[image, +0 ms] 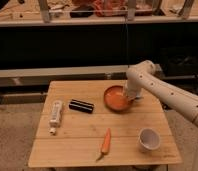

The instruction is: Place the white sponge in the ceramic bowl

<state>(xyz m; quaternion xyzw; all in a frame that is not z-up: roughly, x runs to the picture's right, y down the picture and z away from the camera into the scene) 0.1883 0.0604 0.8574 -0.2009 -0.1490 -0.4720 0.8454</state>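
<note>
The ceramic bowl (116, 98) is a wide shallow orange dish at the back right of the wooden table (77, 127). My gripper (130, 97) reaches down at the bowl's right rim, at the end of the white arm (167, 95) that comes in from the right. The white sponge does not show; it is hidden or too small to make out by the gripper.
A long white tube (55, 112) lies at the left. A black oblong object (81, 105) lies left of the bowl. An orange carrot (106, 142) lies near the front edge. A white cup (149, 138) stands at the front right. A dark shelf runs behind the table.
</note>
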